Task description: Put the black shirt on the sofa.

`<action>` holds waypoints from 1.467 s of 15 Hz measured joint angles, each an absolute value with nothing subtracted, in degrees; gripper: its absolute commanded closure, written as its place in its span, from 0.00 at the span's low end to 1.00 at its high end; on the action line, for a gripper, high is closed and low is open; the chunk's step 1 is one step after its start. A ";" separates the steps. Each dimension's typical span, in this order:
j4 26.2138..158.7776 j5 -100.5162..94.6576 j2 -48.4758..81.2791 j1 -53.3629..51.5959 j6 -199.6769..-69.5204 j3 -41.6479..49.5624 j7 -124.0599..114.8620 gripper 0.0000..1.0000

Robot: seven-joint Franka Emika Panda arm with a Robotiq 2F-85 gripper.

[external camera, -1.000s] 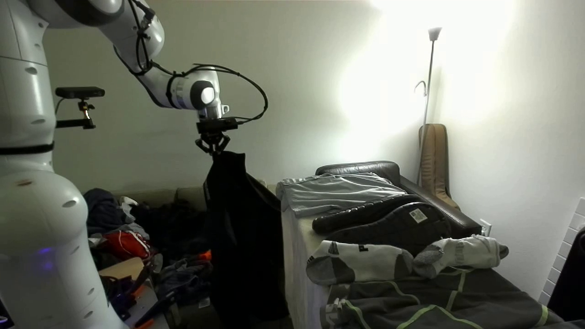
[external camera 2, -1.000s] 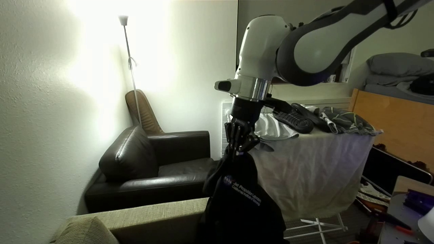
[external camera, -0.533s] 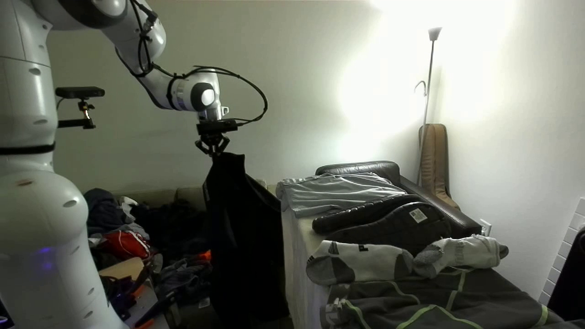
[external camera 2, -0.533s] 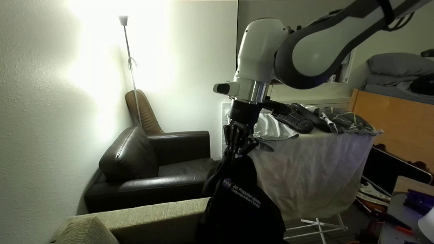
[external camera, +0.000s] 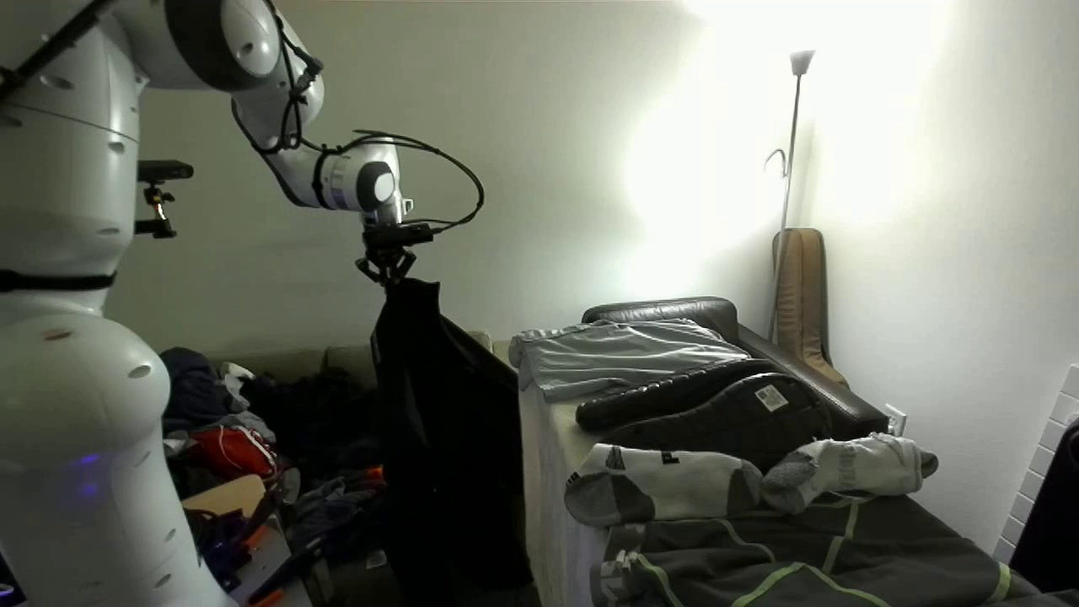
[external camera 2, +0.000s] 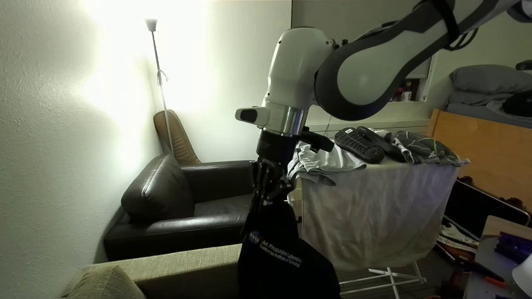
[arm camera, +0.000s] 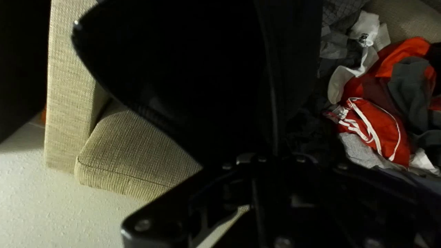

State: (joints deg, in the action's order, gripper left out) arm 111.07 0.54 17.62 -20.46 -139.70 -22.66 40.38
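Black fabric shirt (external camera 2: 286, 276): prob. light, limp; best held at bunched top.
Black jointed gripper (external camera 2: 264, 201): shirt pinched by fingers.
Olive woven sofa (external camera 2: 183, 262): near L, ext. view.

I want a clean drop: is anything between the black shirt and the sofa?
No obstacle shows between the black shirt, gripped by the claw, and the sofa. A heap of clothes lies on the sofa beside the shirt; the spot directly beneath is hidden.
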 measured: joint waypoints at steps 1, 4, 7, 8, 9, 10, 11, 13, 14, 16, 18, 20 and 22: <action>109.36 -0.29 19.00 -20.92 -139.71 -22.80 40.37 0.98; 103.74 -2.53 23.28 -22.60 -139.70 -22.97 40.36 0.98; 97.71 -4.97 27.66 -24.69 -139.70 -22.98 40.27 0.98; 95.60 -5.75 29.17 -25.52 -139.70 -22.96 40.23 0.98; 93.57 -6.43 30.63 -26.35 -139.70 -22.92 40.20 0.98; 91.44 -7.13 32.14 -27.23 -139.70 -22.89 40.14 0.98; 89.38 -7.66 33.60 -28.07 -139.69 -22.87 40.09 0.98; 85.24 -8.28 36.50 -29.75 -139.63 -22.85 40.09 0.98; 83.16 -8.36 37.94 -30.58 -139.59 -22.84 40.09 0.98; 79.30 -8.40 40.58 -32.09 -139.41 -22.82 40.09 0.98; 75.64 -8.52 42.95 -33.47 -138.99 -22.67 40.09 0.98; 72.13 -8.61 45.01 -34.72 -138.26 -22.31 40.10 0.98; 68.74 -8.72 46.74 -35.78 -137.18 -21.83 40.12 0.98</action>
